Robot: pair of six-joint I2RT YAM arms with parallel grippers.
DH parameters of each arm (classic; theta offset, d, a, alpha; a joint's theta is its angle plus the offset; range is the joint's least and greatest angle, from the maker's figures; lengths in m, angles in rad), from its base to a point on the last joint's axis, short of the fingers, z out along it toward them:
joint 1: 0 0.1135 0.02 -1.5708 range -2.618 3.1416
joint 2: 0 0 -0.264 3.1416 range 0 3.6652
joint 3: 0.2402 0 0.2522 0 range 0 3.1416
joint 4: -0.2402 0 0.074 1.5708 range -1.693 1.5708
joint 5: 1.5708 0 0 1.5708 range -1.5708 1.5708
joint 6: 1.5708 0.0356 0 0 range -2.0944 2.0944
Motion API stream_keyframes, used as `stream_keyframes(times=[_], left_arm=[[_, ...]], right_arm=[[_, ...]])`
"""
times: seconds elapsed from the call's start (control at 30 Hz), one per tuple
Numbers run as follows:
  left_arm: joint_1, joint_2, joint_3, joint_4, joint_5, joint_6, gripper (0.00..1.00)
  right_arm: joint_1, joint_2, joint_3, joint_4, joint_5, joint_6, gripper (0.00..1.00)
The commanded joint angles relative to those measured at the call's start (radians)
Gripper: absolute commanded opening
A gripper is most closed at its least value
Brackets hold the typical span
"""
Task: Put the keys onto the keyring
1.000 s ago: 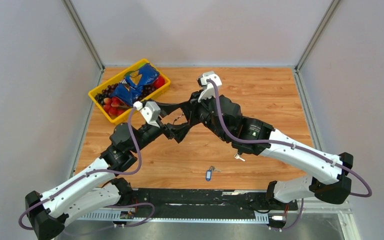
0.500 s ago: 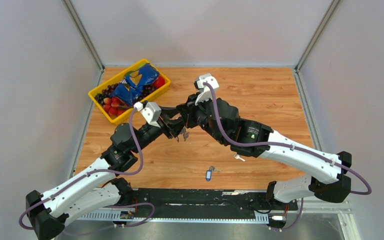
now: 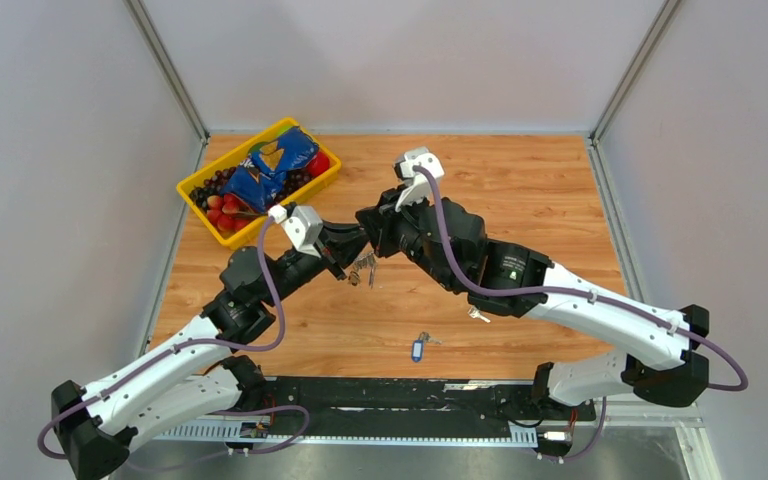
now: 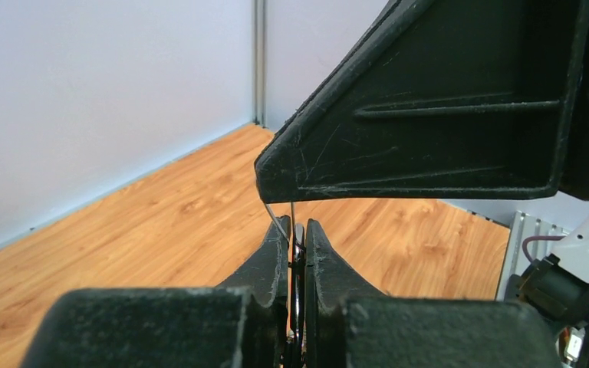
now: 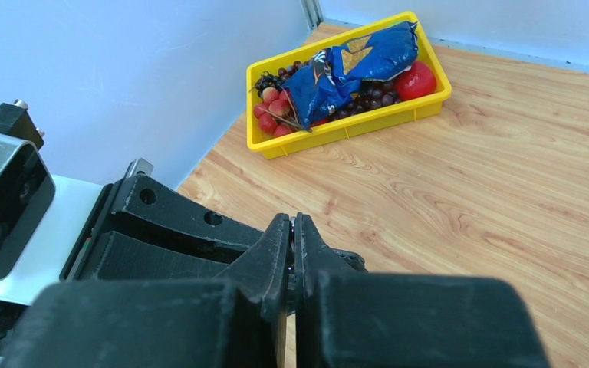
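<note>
Both grippers meet above the middle of the table. My left gripper (image 3: 353, 262) (image 4: 297, 230) is shut on the thin silver wire of the keyring (image 4: 292, 215). A small cluster of keys (image 3: 364, 271) hangs under the meeting point. Fingertip to fingertip against it, my right gripper (image 3: 371, 246) (image 5: 292, 222) is shut, with a glint of metal at its tips. The right gripper's black finger (image 4: 429, 115) fills the top of the left wrist view. A key with a blue tag (image 3: 418, 348) lies on the table near the front. A small silver key (image 3: 478, 314) lies just beside the right forearm.
A yellow basket (image 3: 234, 152) (image 5: 353, 126) with a blue snack bag, grapes and red fruit stands at the back left. Grey walls close in the wooden table on three sides. A black rail runs along the front edge.
My left gripper has closed from wide open onto the keyring. The key cluster now hangs in plain sight between the two grippers. The right gripper has shifted a little.
</note>
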Motion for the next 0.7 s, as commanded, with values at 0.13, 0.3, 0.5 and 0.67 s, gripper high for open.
stream_keyframes(times=[0.13, 0.3, 0.5, 0.67], left_arm=[[0.003, -0.031, 0.056, -0.058, 0.03, 0.028, 0.0], [0.003, -0.039, 0.075, -0.133, 0.073, 0.045, 0.0], [0.003, -0.035, 0.115, -0.251, 0.131, 0.083, 0.0], [0.003, -0.04, 0.166, -0.35, 0.179, 0.118, 0.0]], right_arm=[[0.008, -0.116, -0.026, -0.001, -0.036, -0.013, 0.34], [0.007, -0.137, 0.018, -0.105, -0.079, -0.038, 0.37], [0.005, -0.053, 0.154, -0.328, -0.178, -0.076, 0.37], [0.004, 0.0, 0.242, -0.435, -0.265, -0.077, 0.36]])
